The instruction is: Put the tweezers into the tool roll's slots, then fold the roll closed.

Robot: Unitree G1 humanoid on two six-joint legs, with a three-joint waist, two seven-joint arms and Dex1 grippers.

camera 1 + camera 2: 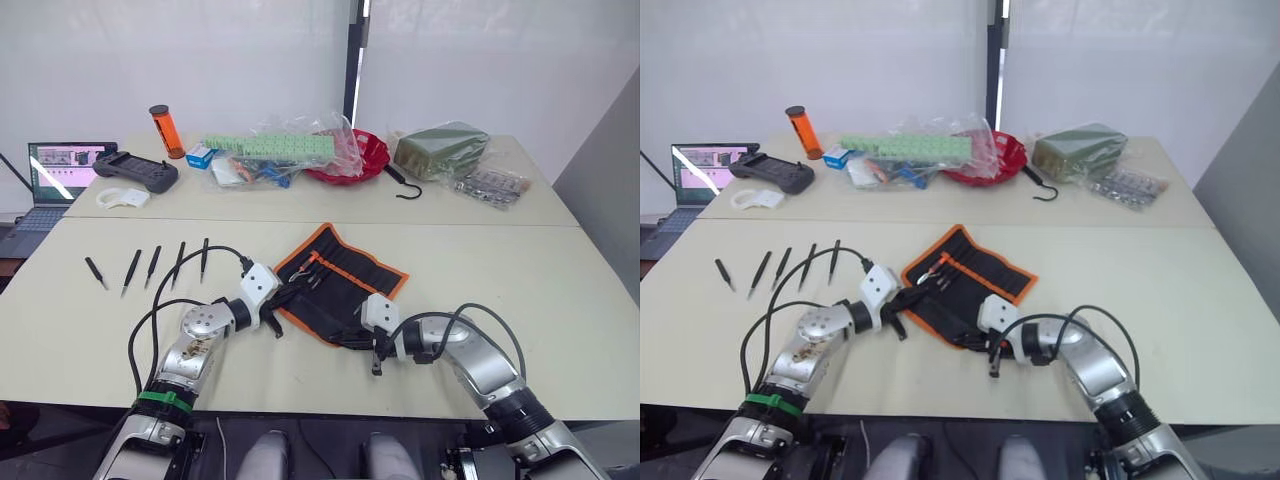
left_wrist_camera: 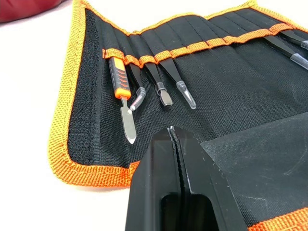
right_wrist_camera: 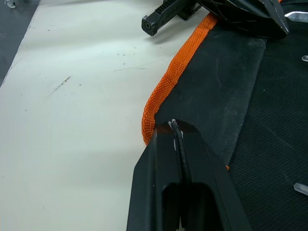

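**Roll open on the near table, five tweezers still loose beside it**

Two pale tables (image 1: 560,300) stand edge to edge. The far one carries a dark handheld controller (image 1: 137,171), an orange cylinder (image 1: 165,131), a green perforated block (image 1: 268,146) among clear plastic bags, a red bowl (image 1: 358,160), a black hook (image 1: 398,182) and a green bagged bundle (image 1: 442,150).

On the near table the tool roll (image 1: 345,282) lies unrolled, orange trim all round, its inner face up. In the left wrist view an orange strip (image 2: 192,48) crosses the slots (image 2: 159,38), which already hold an orange-handled blade (image 2: 123,96) and several slim tools.

The left gripper (image 1: 283,300) sits at the roll's left corner, its fingers pressed together over the black fabric with nothing between them. The right gripper (image 1: 377,358) rests at the roll's near edge, fingers likewise closed tight and empty, just over the orange border (image 3: 168,82).

The five tweezers (image 1: 153,265) lie in a row on bare table, well to the left of the roll, points toward the robot.
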